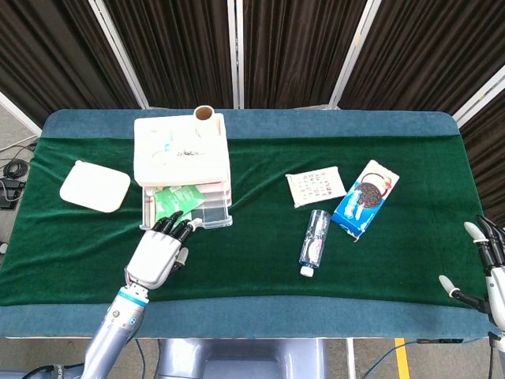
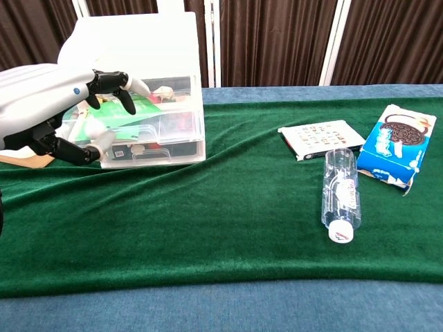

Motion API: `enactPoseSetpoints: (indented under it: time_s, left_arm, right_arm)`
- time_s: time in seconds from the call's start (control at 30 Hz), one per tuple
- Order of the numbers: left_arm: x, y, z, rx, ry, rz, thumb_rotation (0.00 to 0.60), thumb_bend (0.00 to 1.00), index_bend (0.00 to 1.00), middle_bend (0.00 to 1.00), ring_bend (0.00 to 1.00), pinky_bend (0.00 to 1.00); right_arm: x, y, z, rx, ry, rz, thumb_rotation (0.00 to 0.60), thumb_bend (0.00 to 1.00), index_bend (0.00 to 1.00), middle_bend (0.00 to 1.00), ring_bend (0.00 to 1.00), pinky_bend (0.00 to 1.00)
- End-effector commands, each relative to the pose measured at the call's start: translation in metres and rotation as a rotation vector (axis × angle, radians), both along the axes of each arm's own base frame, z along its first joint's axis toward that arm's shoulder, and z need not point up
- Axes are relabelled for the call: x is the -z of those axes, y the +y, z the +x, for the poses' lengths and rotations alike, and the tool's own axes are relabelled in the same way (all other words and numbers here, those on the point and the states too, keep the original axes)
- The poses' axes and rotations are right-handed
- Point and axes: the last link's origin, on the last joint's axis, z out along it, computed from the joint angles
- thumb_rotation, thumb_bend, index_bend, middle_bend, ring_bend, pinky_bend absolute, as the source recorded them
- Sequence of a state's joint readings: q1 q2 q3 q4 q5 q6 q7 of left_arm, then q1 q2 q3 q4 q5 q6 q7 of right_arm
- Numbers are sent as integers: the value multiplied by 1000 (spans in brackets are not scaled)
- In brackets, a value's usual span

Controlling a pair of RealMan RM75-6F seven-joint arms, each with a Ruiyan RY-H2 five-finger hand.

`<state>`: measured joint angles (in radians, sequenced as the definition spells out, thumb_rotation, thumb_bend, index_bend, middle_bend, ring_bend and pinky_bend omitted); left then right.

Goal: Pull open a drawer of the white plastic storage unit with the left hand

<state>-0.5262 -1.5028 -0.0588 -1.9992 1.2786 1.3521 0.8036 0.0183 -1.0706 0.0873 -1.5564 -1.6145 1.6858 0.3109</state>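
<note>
The white plastic storage unit [image 1: 181,150] stands at the left back of the green cloth, also in the chest view [image 2: 138,45]. Its top clear drawer [image 1: 203,212] sticks out toward the table's front, with a green packet [image 1: 175,197] inside. My left hand [image 1: 155,257] is right in front of it. In the chest view this left hand [image 2: 48,104] hooks its fingers [image 2: 114,81] over the front edge of the drawer [image 2: 163,124], thumb below. My right hand [image 1: 489,268] hangs off the table's right front corner, fingers spread, holding nothing.
A white square lid [image 1: 95,186] lies left of the unit, and a cardboard roll [image 1: 204,114] stands on top of the unit. To the right lie a card packet [image 1: 316,186], a blue cookie box [image 1: 364,197] and a clear bottle [image 1: 316,237] on its side.
</note>
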Motion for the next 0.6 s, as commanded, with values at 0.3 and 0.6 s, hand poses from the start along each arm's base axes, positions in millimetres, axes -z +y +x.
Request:
enactPoseSetpoints:
  time_s: [0.3, 0.6]
  left_arm:
    - [-7, -9, -2, 17, -49, 15, 600, 593, 157, 235, 112, 229]
    - [-42, -38, -23, 88, -128, 153, 600, 508, 71, 132, 32, 157]
  right_arm:
    - [0, -1, -1, 3, 0, 1, 600, 92, 85, 0, 0, 0]
    - [-1, 0, -1, 5, 2, -5, 600, 93, 84, 0, 0, 0]
